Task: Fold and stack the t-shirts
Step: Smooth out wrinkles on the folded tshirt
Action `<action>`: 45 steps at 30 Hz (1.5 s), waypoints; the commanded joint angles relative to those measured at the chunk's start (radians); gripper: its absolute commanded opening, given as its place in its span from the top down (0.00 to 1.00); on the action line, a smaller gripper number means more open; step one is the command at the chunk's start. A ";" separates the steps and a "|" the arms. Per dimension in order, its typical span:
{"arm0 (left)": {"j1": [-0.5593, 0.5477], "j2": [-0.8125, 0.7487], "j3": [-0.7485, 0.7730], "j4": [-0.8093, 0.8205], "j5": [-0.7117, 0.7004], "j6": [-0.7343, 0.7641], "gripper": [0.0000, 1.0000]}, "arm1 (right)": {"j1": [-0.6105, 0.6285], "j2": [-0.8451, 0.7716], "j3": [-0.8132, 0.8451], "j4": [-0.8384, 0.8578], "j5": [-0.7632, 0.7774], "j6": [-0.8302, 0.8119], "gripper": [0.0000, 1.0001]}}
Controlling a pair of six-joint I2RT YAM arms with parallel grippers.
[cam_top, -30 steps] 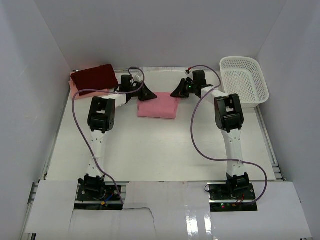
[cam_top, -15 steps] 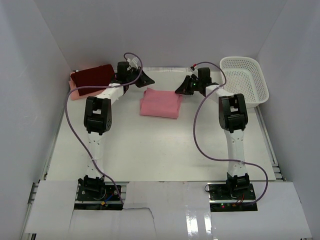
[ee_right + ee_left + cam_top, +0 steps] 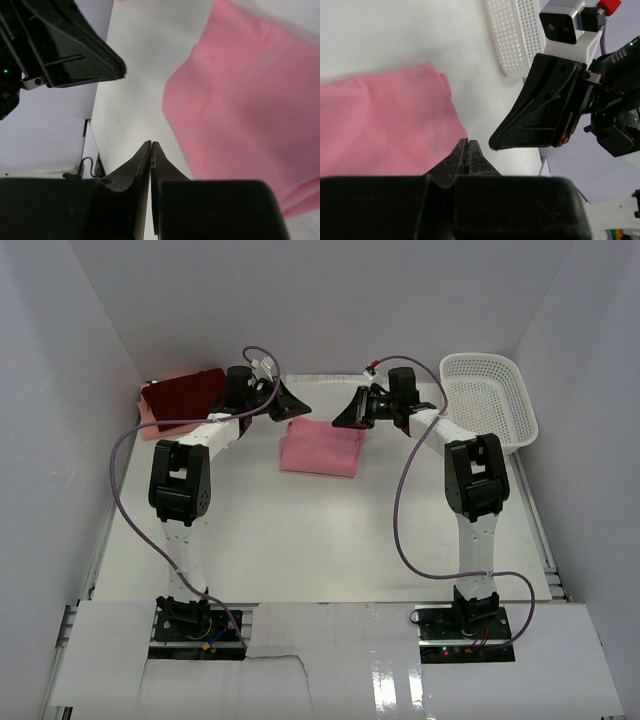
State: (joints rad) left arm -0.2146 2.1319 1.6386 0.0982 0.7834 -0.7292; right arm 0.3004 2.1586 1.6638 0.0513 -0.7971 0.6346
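Folded salmon-pink t-shirt [image 3: 320, 448] looks light and floppy — pinch its layered edge; left fingers [image 3: 457, 160] and right fingers [image 3: 142, 165] pressed together, empty

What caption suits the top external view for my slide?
Left gripper and right gripper, both shut, flank the folded salmon-pink t-shirt; maroon t-shirt far left, white basket far right.

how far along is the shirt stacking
Done: the maroon shirt lies folded on the pale pink shirt, far left; the salmon shirt lies folded mid-table. In hand: nothing; left tool and right tool are shut, empty. Left: adding the salmon shirt to the pile.
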 commanded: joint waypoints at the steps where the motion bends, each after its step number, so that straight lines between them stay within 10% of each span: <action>1: -0.011 0.000 -0.059 0.034 0.094 -0.035 1.00 | 0.031 0.018 -0.038 0.033 -0.103 0.051 0.92; 12: -0.020 0.191 -0.017 0.037 0.218 -0.058 1.00 | 0.055 0.162 -0.076 0.013 -0.162 0.076 0.92; 35: -0.048 -0.009 -0.052 -0.239 0.019 0.094 0.99 | 0.062 0.040 -0.047 -0.243 -0.076 -0.084 0.91; 40: -0.032 -0.133 -0.106 -0.217 -0.101 0.097 0.88 | 0.062 -0.086 -0.053 -0.310 0.004 -0.171 0.76; 45: -0.003 -0.168 -0.128 -0.198 -0.196 0.120 0.55 | 0.062 -0.209 -0.142 -0.323 0.126 -0.257 0.64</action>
State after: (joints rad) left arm -0.2413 2.0006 1.5181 -0.1112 0.6689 -0.6373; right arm 0.3611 2.0430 1.5578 -0.2436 -0.7551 0.4629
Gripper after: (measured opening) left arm 0.421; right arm 0.348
